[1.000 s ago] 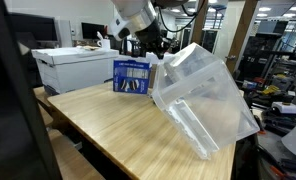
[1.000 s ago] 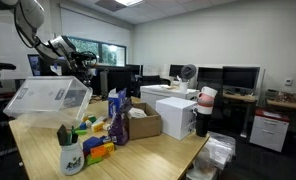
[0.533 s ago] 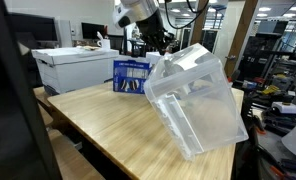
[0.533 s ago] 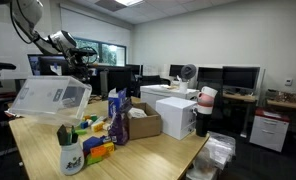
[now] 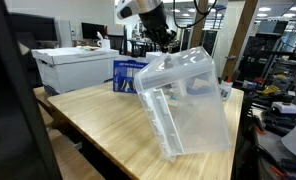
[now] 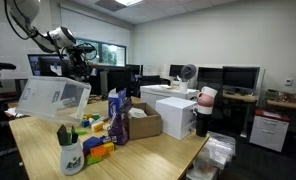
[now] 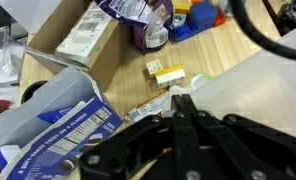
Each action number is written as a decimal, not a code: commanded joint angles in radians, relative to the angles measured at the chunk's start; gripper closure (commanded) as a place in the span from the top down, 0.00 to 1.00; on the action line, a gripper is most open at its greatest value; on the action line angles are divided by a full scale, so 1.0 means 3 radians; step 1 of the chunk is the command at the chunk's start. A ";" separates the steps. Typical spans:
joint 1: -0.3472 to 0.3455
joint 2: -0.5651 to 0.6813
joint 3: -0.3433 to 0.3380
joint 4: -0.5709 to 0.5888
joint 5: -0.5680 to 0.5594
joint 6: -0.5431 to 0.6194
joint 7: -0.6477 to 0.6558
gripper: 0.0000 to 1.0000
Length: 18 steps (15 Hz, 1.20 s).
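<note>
My gripper [image 5: 166, 48] is shut on the rim of a large clear plastic bin [image 5: 183, 105] and holds it tilted in the air above the wooden table [image 5: 93, 120]. In an exterior view the bin [image 6: 53, 97] hangs tilted over the table's far end, under the gripper [image 6: 76, 72]. In the wrist view the black fingers [image 7: 183, 108] are closed together on the bin's translucent wall [image 7: 266, 85]. The bin looks empty.
A blue box [image 5: 131, 75] stands on the table behind the bin, with a white lidded box [image 5: 73, 65] beyond. On the table there are also an open cardboard box [image 6: 143, 122], a white box [image 6: 174, 112], a pen cup [image 6: 70, 152] and coloured blocks [image 6: 96, 142]. Small packets [image 7: 168, 72] lie below the gripper.
The bin has swung in my grip: it has turned more upright and moved left across the table in an exterior view. The gripper has stayed shut on it.
</note>
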<state>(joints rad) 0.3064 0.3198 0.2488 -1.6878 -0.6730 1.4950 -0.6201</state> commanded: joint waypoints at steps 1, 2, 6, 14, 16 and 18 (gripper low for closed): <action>-0.0096 -0.0295 0.0022 -0.0300 0.0160 0.0228 0.0328 0.02; -0.0102 -0.0317 0.0021 -0.0321 0.0186 0.0256 0.0399 0.02; -0.0133 -0.0437 -0.0003 -0.0488 0.0306 0.0460 0.0802 0.02; -0.0138 -0.0670 -0.0037 -0.0862 0.0393 0.0737 0.1427 0.02; -0.0141 -0.0725 -0.0036 -0.0934 0.0439 0.0768 0.1481 0.02; -0.0143 -0.0790 -0.0035 -0.1003 0.0480 0.0811 0.1506 0.02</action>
<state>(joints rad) 0.2766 0.1541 0.2341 -1.9058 -0.5743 1.6855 -0.2039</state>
